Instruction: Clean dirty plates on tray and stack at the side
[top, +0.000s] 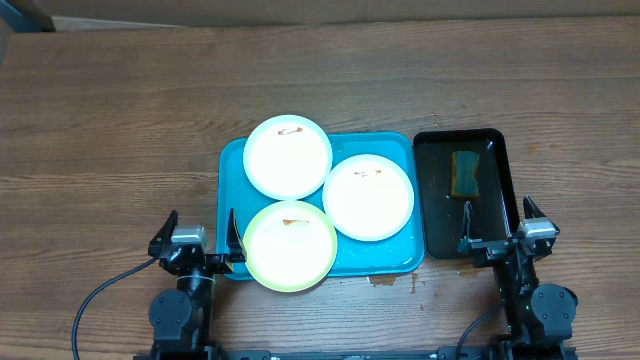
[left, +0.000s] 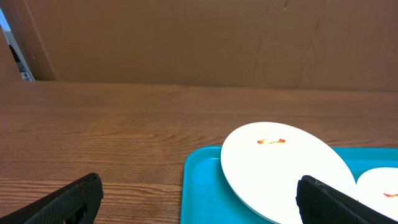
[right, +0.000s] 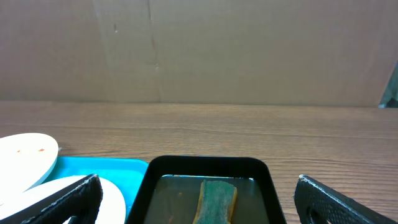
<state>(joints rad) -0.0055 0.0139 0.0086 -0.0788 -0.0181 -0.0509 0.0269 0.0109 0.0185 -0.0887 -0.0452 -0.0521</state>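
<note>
Three plates lie on the turquoise tray (top: 395, 260). A white plate (top: 288, 156) with a brown smear is at the far left, another white plate (top: 368, 197) at the right, and a pale yellow-green plate (top: 291, 246) at the near left, overhanging the rim. My left gripper (top: 198, 240) is open and empty at the tray's near left corner; its wrist view shows the tray (left: 205, 186) and the far white plate (left: 280, 165). My right gripper (top: 497, 236) is open and empty at the near end of the black tray.
A narrow black tray (top: 495, 220) holding murky water and a green-yellow sponge (top: 465, 173) stands right of the turquoise tray; it shows in the right wrist view (right: 211, 165) with the sponge (right: 216, 199). A small brown stain (top: 385, 281) marks the table by the tray's near edge.
</note>
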